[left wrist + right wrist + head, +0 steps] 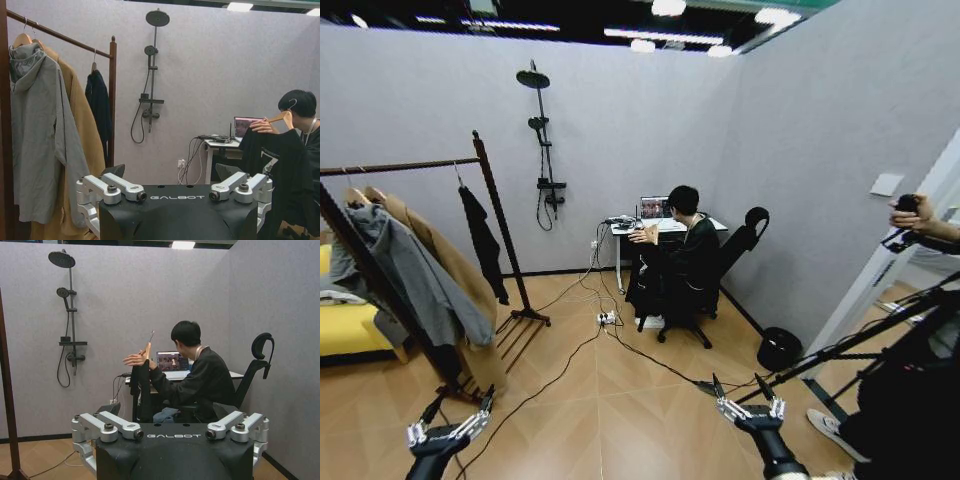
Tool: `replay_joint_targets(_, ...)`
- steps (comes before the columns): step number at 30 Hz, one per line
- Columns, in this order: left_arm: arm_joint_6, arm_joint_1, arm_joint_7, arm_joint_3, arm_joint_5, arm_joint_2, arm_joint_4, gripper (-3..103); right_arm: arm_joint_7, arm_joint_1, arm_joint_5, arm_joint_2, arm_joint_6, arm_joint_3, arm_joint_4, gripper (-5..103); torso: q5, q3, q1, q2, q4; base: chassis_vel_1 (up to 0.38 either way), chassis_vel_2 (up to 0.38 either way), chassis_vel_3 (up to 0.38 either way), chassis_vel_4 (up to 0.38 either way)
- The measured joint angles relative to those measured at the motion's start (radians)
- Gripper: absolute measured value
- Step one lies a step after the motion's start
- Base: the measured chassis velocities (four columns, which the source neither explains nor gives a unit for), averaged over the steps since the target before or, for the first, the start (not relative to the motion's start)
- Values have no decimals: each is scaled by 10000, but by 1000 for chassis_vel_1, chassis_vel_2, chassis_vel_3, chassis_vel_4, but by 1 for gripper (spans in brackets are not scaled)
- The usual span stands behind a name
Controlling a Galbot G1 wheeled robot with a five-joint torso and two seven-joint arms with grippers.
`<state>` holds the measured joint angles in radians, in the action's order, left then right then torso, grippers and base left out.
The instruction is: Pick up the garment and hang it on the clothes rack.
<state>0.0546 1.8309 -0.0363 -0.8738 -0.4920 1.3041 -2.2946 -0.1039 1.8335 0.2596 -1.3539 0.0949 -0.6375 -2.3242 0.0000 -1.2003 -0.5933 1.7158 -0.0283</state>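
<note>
Black and soft, the long-sleeved garment point(272, 165) hangs on a light wooden hanger point(280, 118) far across the room. A seated person's hand point(136, 359) holds that hanger up beside the small white desk point(665, 227) at the far wall. The robot has not got it yet.

On the left stands the tall clothes rack of dark reddish-brown wood point(498, 215). A grey hooded jacket point(42, 135) and a long tan coat point(84, 135) hang on its rail, and a small dark top point(99, 112) hangs at the far end.

The left gripper point(448, 425) sits low at the near left, close to the foot of the rack. Its two fingers are spread wide apart. It holds nothing and touches nothing.

The right gripper point(750, 400) sits low at the near right, over the bare wooden floor point(620, 380). Its fingers are spread wide too, and it is empty.

I think the step now is to get close to the garment. To do it well, the robot should likely roll straight toward the person and mind the black cables point(650, 362) on the floor. It should aim a claw at the hanger's top, not at the loose cloth, which would slip and sag. It should stay clear of the person's hand.
</note>
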Motion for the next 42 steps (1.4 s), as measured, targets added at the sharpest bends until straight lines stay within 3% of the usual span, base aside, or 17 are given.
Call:
replay_joint_targets(26, 0, 0, 0, 0, 0, 0, 0, 100, 0, 0, 0, 0, 0, 0, 0, 100, 0, 1, 3, 2, -1, -9, 5, 6, -5)
replay_joint_targets(42, 0, -1, 0, 0, 0, 0, 0, 100, 0, -1, 0, 0, 0, 0, -1, 100, -2, 0, -3, -1, 2, -154, 157, 148, -149)
